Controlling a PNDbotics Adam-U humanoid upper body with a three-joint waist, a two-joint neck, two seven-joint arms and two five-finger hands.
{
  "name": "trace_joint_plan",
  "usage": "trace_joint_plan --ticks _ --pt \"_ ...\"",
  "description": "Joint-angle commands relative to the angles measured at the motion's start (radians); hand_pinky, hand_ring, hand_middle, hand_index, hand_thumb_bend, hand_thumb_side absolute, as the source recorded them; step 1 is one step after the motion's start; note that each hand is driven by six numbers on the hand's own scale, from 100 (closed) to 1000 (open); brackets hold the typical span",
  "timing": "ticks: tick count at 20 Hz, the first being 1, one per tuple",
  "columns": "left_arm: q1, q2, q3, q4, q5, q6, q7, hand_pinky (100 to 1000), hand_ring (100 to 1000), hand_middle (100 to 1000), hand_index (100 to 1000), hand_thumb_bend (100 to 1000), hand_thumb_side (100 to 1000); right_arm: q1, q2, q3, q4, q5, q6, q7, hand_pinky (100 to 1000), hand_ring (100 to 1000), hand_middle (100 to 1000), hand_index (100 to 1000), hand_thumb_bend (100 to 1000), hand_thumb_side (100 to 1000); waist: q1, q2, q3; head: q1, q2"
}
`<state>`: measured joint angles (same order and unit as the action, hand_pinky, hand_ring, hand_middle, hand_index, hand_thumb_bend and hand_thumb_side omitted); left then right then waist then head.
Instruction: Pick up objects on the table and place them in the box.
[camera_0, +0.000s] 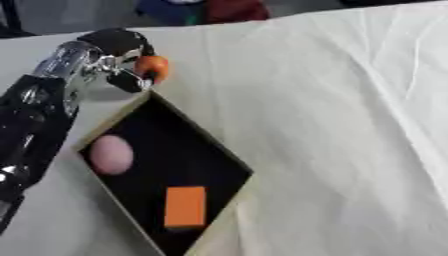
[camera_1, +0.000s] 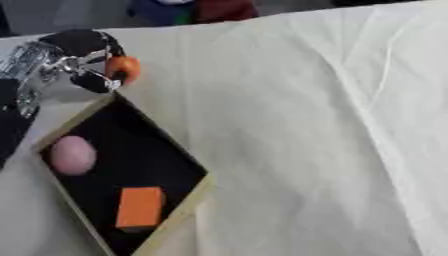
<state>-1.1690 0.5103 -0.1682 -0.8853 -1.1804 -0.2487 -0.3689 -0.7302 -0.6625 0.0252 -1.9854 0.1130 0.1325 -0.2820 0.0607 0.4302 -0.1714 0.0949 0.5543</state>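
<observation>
Orange ball (camera_0: 152, 66) pinched in your left hand (camera_0: 114, 56), fingers curled round it, just past the far corner of the box (camera_0: 229, 156), pink egg shape (camera_0: 111, 154) and orange block (camera_0: 185, 207) inside, white cloth (camera_0: 341, 125) beneath.

Looking steeply down from head height, both eyes facing the cloth-covered table (camera_0: 350, 125) at close range, sharing the tilted box (camera_0: 229, 154) and the left hand (camera_0: 122, 55) at its far corner, the right eye showing it all shifted leftward and cutting off more of the arm.
</observation>
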Motion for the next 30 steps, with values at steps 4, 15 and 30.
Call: trace_joint_plan --ticks 4,15,30 --pt "-0.008 0.026 -0.006 -0.064 0.068 -0.007 0.001 441 596 642 679 100 274 -0.002 -0.013 -0.014 -0.015 -0.004 0.007 -0.003 885 826 655 779 100 690 -0.011 -0.038 0.013 -0.002 0.021" --pt "0.032 0.076 -0.053 -0.357 0.22 0.06 0.045 400 554 614 640 100 382 0.013 -0.016 -0.016 -0.015 0.003 0.013 -0.007 884 826 655 777 100 684 -0.03 -0.067 0.06 -0.023 0.055" --pt "0.247 0.256 -0.206 -1.018 0.564 0.212 0.001 398 542 613 636 100 439 0.027 -0.008 -0.02 -0.015 0.01 0.019 -0.014 882 826 656 775 100 677 -0.052 -0.094 0.108 -0.057 0.074"
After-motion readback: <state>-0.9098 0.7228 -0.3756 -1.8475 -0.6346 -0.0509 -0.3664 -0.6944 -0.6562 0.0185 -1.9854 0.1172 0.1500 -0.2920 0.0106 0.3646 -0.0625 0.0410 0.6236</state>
